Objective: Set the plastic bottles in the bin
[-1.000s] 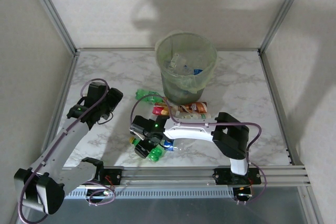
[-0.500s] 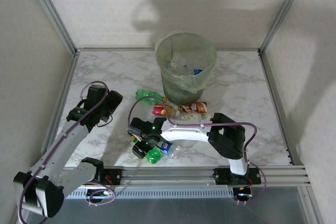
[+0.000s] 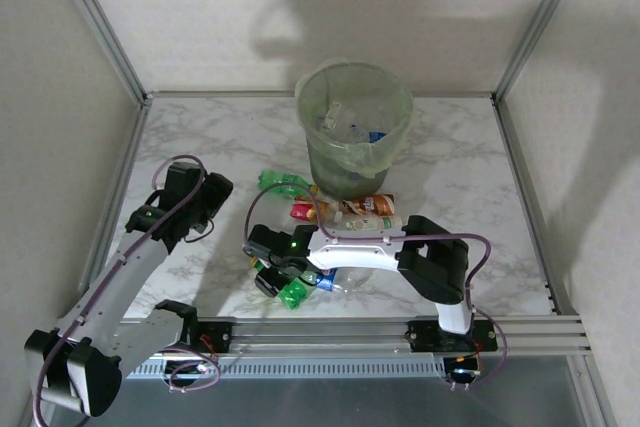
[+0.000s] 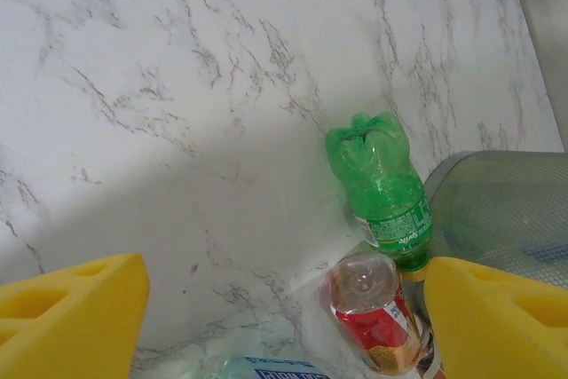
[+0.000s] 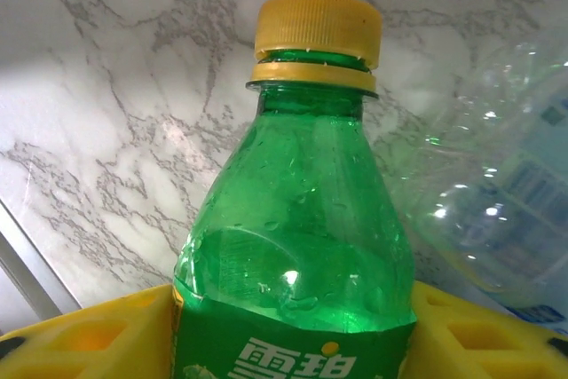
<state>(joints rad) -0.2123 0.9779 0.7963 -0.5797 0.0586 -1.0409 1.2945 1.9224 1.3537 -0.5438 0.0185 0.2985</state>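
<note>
1. Nearest the rail, the right gripper [image 5: 293, 343] is clamped on a green bottle [image 5: 297, 219]. Its yellow pads [image 5: 89, 339] press both sides below the shoulder, low over the marble table [image 5: 106, 130].
2. Just beside that bottle lies a clear bottle [image 5: 506, 175] with a blue label.
3. Further out on the left, the left gripper [image 4: 284, 321] hangs released, pads wide apart and grasping nothing.
4. From above we count six bottles outside the bin [image 3: 330, 162]. Two are green, counting the second green bottle [image 3: 283, 182], and one is clear. The others are a red-labelled bottle [image 3: 305, 211], an orange-brown-labelled bottle [image 3: 368, 204] and a pale bottle [image 3: 378, 222]. There is one bin at the far side, and the clear bottles inside are too jumbled to count.
5. A second ago the right jaws stood wider around that bottle — now they've closed in. The left arm has barely moved.
6. The right wrist view gives us the yellow cap [image 5: 318, 28] and white label lettering, which the overhead view can't resolve. The left wrist view shows the second green bottle just beside the bin wall — the red-labelled bottle touches its neck end.
</note>
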